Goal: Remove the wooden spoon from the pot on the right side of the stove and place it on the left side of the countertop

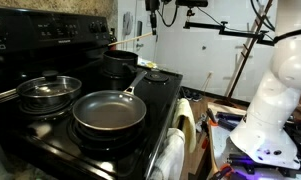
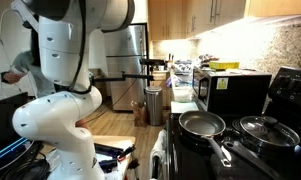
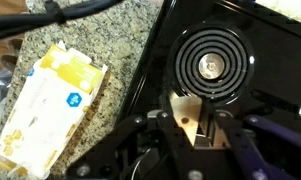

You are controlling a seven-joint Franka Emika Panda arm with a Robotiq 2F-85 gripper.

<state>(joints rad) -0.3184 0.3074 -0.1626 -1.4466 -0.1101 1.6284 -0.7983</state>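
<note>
In the wrist view my gripper [image 3: 190, 125] is shut on the pale flat end of the wooden spoon [image 3: 182, 108], which has a small hole. It hangs above a bare burner [image 3: 212, 66], whose ringed coil shows from above. In an exterior view a dark pot [image 1: 120, 66] stands at the back of the black stove [image 1: 50, 135]. My gripper [image 1: 153, 18] is high above and beside it, with a thin pale line of the spoon [image 1: 136, 40] below. The gripper also shows in an exterior view [image 2: 162, 68].
A steel pot with a glass lid [image 1: 48, 92] and a frying pan [image 1: 108, 112] sit on a back and a front burner. A yellow-and-white package [image 3: 50, 105] lies on the granite countertop [image 3: 110, 45] beside the stove. A microwave [image 2: 235, 92] stands on the counter.
</note>
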